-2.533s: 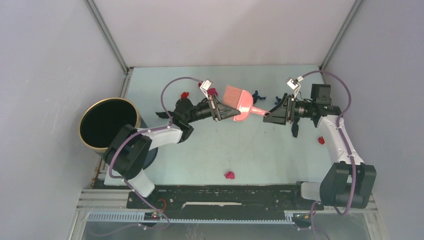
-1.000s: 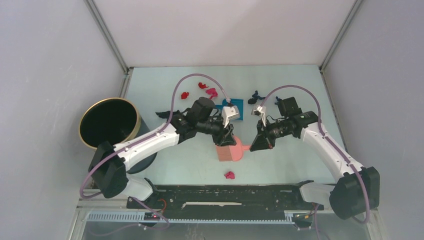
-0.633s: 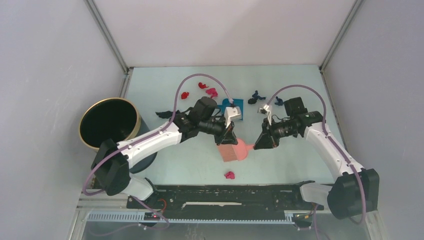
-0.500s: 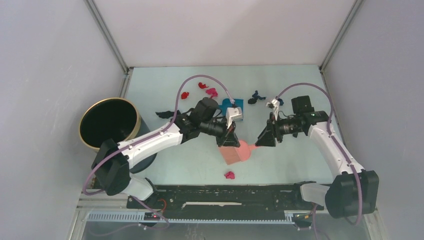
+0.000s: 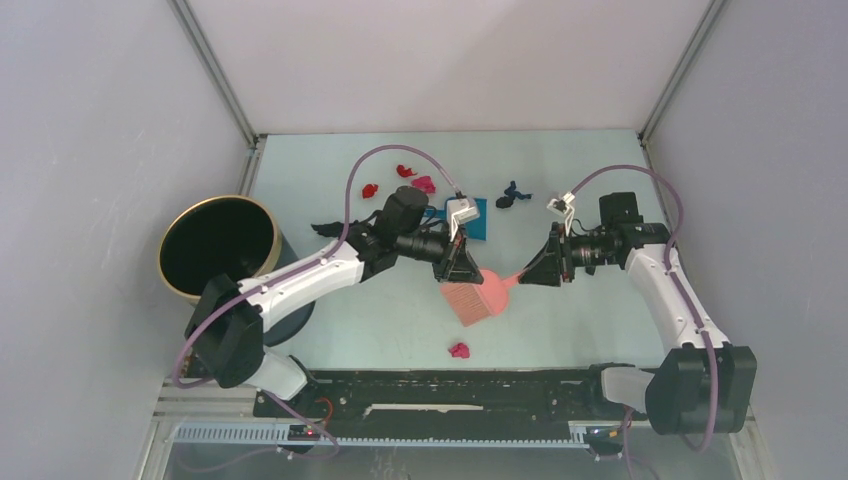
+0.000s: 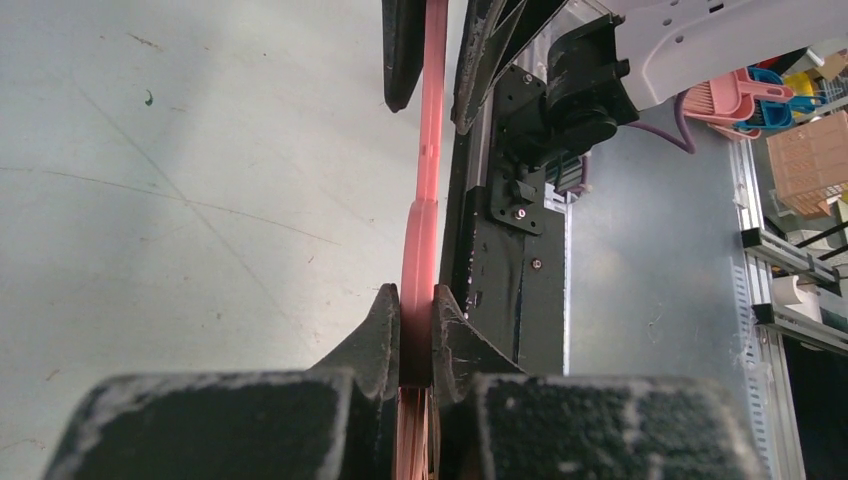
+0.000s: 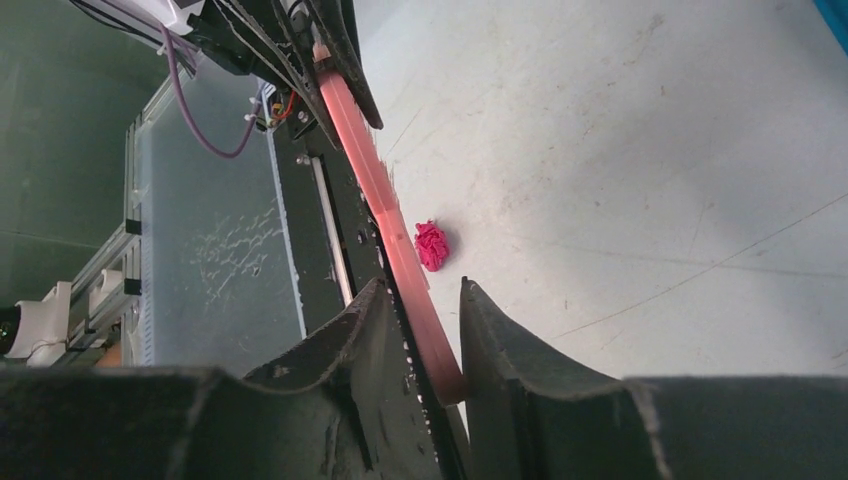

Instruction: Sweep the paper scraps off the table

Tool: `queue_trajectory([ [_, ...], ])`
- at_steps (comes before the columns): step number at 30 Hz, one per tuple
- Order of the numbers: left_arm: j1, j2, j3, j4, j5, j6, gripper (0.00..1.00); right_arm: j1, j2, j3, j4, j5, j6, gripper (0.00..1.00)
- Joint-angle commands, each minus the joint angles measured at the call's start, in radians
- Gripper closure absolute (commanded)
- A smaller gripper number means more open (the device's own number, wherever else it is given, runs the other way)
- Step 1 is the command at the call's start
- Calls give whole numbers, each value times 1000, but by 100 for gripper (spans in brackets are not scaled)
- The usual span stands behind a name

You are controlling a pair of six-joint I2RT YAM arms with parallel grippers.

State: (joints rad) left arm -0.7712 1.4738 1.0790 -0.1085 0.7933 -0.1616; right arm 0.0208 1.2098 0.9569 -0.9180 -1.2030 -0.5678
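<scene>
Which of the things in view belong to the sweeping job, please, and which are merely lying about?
Job:
- paper scraps, scattered on the table
- pink brush, clamped in the left gripper; the right gripper is open round its handle
- blue dustpan, partly hidden
- probably the black bin

Just there:
- black front rail
- grey walls

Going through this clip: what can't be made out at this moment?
Dustpan: top view, mostly hidden behind the left gripper.
Brush bristles: left wrist view, blocked by its fingers; contact with the table unclear from above.
Bin inside: top view, too dark.
Far paper scraps: top view, too small to count.
</scene>
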Motion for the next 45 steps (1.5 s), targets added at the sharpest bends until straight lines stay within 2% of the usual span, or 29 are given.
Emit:
queue_trajectory([
  [1, 5, 6, 0, 57, 13, -28, 100, -1, -23, 29, -28, -58, -30, 62],
  [5, 6, 16, 4, 56, 15, -30, 100, -1, -24, 29, -29, -64, -32, 71],
  [7, 6, 25, 8, 49, 17, -30, 100, 0, -24, 30, -27, -66, -32, 79],
  [9, 4, 33, 15, 33, 7, -28, 100, 0, -25, 31, -23, -69, -32, 97],
  [10, 5, 35, 23, 9, -16, -15, 93, -1, -28, 29, -13, -58, -22, 100],
  [12, 7, 24, 44, -50, -167, 28, 54, -10, -35, 29, 52, -9, 57, 100],
  [13, 9, 7, 40, -55, -290, 38, 39, -14, -35, 26, 94, 19, 108, 100],
  [15, 22, -19, 25, -53, -475, 58, 23, -54, -43, 23, 175, 114, 201, 100],
  [16, 33, -23, 25, -51, -558, 59, 20, -62, -58, 12, 223, 179, 247, 100],
  [18, 51, -1, 38, -52, -757, 54, 19, -66, -109, -18, 309, 370, 323, 100],
  [20, 56, 38, 64, -62, -910, 68, 19, -67, -149, -38, 368, 494, 365, 100],
  [22, 63, 83, 98, -77, -963, 96, 21, -66, -171, -47, 398, 574, 389, 100],
  [24, 80, 123, 126, -81, -965, 130, 23, -65, -170, -47, 408, 634, 396, 100],
  [27, 82, 217, 222, -81, -932, 286, 24, -66, -152, -47, 415, 685, 392, 100],
  [31, 94, 416, 488, -214, -891, 356, 22, -65, -139, -47, 413, 682, 389, 100],
  [33, 114, 490, 595, -243, -882, 343, 21, -67, -146, -47, 408, 683, 387, 100],
  [39, 192, 644, 759, -271, -761, 252, 20, -78, -162, -47, 411, 680, 390, 100],
  [43, 249, 709, 802, -274, -614, 122, 20, -81, -162, -47, 408, 678, 385, 100],
  [45, 254, 722, 795, -274, -599, 110, 20, -82, -160, -47, 407, 676, 384, 100],
])
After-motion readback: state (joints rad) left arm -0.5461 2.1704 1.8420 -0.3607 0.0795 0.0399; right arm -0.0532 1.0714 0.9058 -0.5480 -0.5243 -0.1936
